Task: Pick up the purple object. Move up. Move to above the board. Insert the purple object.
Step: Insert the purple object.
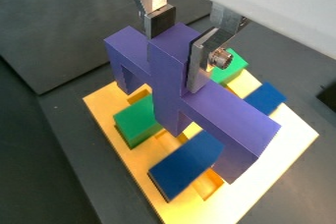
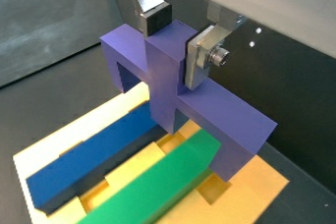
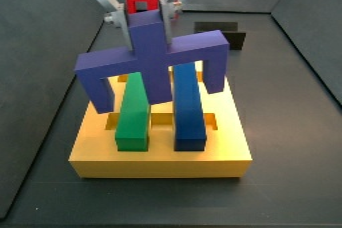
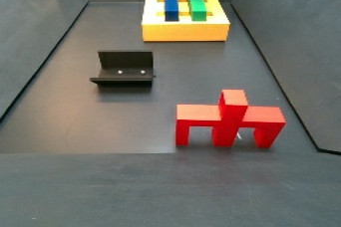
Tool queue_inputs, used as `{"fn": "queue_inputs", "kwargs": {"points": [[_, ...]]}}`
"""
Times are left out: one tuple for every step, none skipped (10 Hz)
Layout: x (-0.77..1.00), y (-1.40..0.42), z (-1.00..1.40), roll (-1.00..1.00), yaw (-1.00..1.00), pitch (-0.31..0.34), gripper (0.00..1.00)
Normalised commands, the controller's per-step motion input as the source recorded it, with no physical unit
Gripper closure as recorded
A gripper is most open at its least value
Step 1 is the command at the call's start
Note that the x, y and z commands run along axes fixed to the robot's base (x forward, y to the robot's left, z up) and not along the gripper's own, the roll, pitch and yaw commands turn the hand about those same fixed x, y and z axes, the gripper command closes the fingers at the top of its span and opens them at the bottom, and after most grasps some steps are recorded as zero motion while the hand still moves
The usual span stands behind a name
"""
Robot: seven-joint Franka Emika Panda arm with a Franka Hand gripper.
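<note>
The purple object (image 3: 150,60) hangs over the board (image 3: 160,154), its crossbar spanning both bars and its legs reaching down near the slab; whether they touch it I cannot tell. The gripper (image 1: 182,43) is clamped on the central stub, silver plates pressed to either side, as both wrist views show (image 2: 174,39). A side view shows the legs flanking the green bar (image 3: 132,117) and the blue bar (image 3: 189,112), with a black block (image 3: 227,34) behind. The farther side view takes in the red piece (image 4: 229,119) standing near the camera and the fixture (image 4: 124,69) in mid-floor, well apart from the board (image 4: 185,29); there the purple object is cut off at the frame's edge.
</note>
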Motion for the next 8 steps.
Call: {"fn": "queue_inputs", "kwargs": {"points": [[0.45,-0.07,0.0,0.32,-0.25,0.177,1.0],[0.35,-0.07,0.0,0.36,-0.21,0.17,1.0],[0.26,-0.09,0.0,0.33,-0.12,0.131,1.0],[0.16,-0.16,-0.05,0.37,-0.03,0.106,1.0],[0.07,-0.19,-0.06,0.44,0.0,0.101,1.0],[0.01,-0.19,-0.14,0.38,0.02,0.064,1.0],[0.01,-0.09,-0.17,0.22,0.03,0.037,1.0],[0.0,0.0,-0.22,0.0,0.12,0.003,1.0]]}}
